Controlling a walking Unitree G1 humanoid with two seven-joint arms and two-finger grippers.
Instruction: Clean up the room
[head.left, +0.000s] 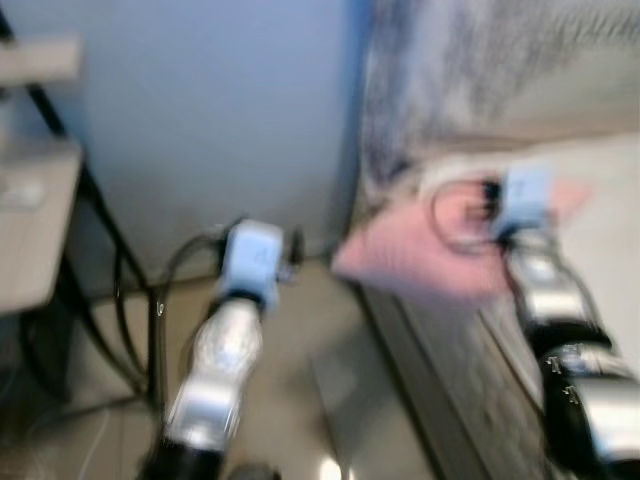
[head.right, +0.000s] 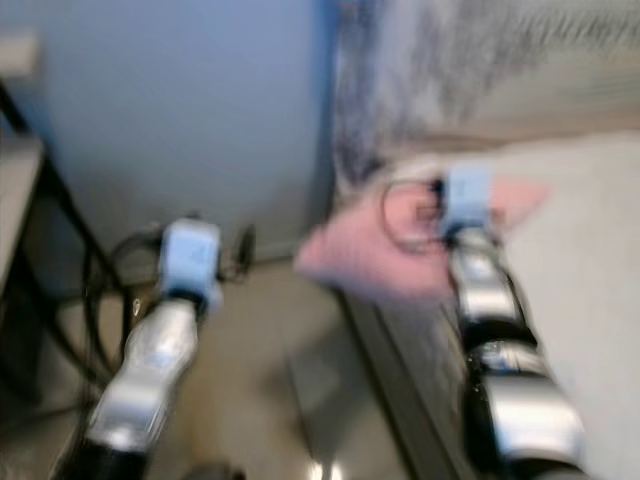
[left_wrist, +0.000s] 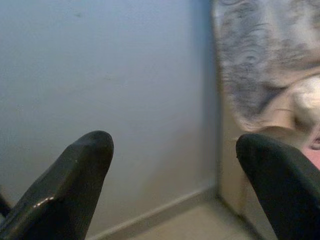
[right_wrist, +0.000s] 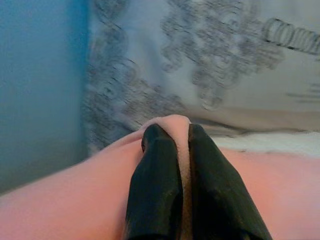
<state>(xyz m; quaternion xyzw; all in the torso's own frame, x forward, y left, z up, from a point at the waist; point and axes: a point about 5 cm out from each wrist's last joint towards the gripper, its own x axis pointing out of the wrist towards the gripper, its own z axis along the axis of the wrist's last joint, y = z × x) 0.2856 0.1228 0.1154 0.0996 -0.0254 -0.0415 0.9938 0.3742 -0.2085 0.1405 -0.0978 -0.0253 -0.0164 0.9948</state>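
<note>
My right gripper (right_wrist: 172, 132) is shut on a fold of a soft pink cushion (right_wrist: 60, 200). In the blurred left eye view the pink cushion (head.left: 400, 262) hangs at the bed's far left corner, in front of my right arm (head.left: 545, 290). My left gripper (left_wrist: 172, 145) is open with nothing between its fingers and faces the blue wall (left_wrist: 100, 75). My left arm (head.left: 225, 350) reaches forward over the floor, left of the cushion.
A grey patterned pillow (head.left: 480, 70) leans at the head of the bed (head.left: 615, 230) on the right. A light wooden table (head.left: 30, 225) with black legs and cables (head.left: 130, 300) stands at the left. Beige floor (head.left: 320, 380) runs between table and bed.
</note>
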